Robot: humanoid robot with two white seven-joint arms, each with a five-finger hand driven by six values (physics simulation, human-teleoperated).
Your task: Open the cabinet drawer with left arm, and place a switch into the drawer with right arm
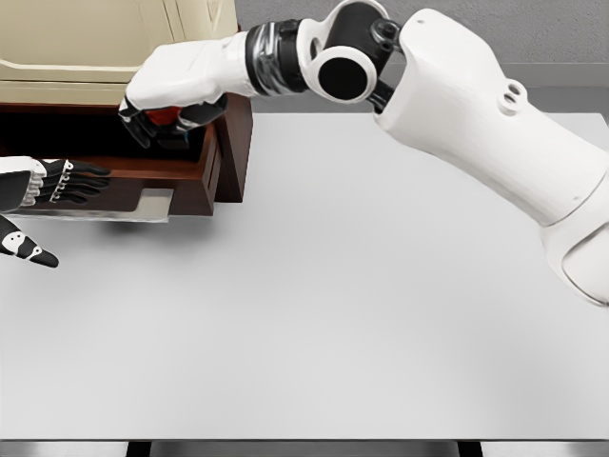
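A: Head view, what's the right hand (169, 112) doing?
B: It's far left, over the open drawer (195, 169) of the cabinet (114, 43). Fingers curled round smth red, prob. the switch (167, 115), mostly hidden by the fingers. Can't tell if it touches the drawer floor.
A: Drawer itself?
B: Dark brown wood, pulled out toward the near side, front panel facing us. Cabinet body above is cream.
A: Left hand (57, 181)?
B: Left edge, just beside the drawer front, fingers stretched out straight, pointing right, holding nothing. Thumb sits lower, apart from them.
A: Counter (362, 314)?
B: White, with the cabinet at its far left corner.
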